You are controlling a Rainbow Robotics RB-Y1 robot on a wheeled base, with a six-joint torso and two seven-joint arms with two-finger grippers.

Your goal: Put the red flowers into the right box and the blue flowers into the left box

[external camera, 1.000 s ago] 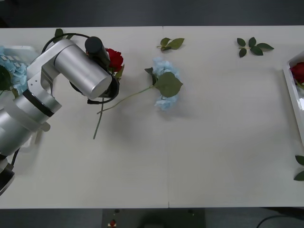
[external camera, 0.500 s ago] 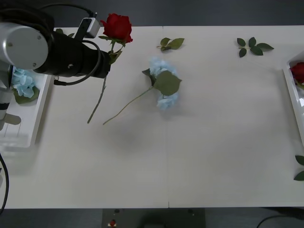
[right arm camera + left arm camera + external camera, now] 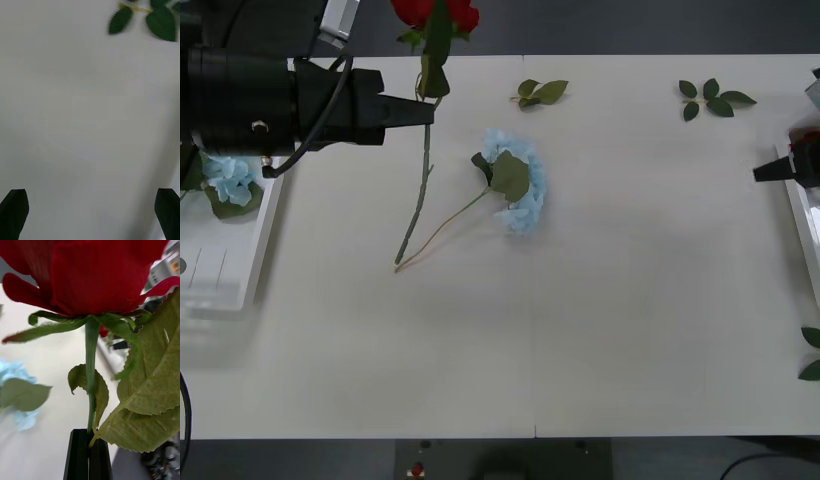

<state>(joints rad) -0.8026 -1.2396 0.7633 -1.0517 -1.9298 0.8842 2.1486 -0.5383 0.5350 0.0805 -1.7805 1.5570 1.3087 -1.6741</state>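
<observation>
Red rose point(image 3: 435, 14): lifted upright, stem hanging to the table. Blue hydrangea point(image 3: 520, 190): lying mid-table, stem pointing toward the left. Left box point(image 3: 240, 270): holds another blue hydrangea point(image 3: 225, 178). Right box point(image 3: 802, 225): rim at table's right edge.

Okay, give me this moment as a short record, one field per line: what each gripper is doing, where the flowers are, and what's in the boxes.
left gripper: shut on the red rose, holding its stem upright above the table's far left
right gripper: open, at the table's right edge near the right box
blue flower on table: lying flat near the centre, stem pointing toward the left
left box: holds one blue flower
loose leaf sprigs: along the far edge
</observation>
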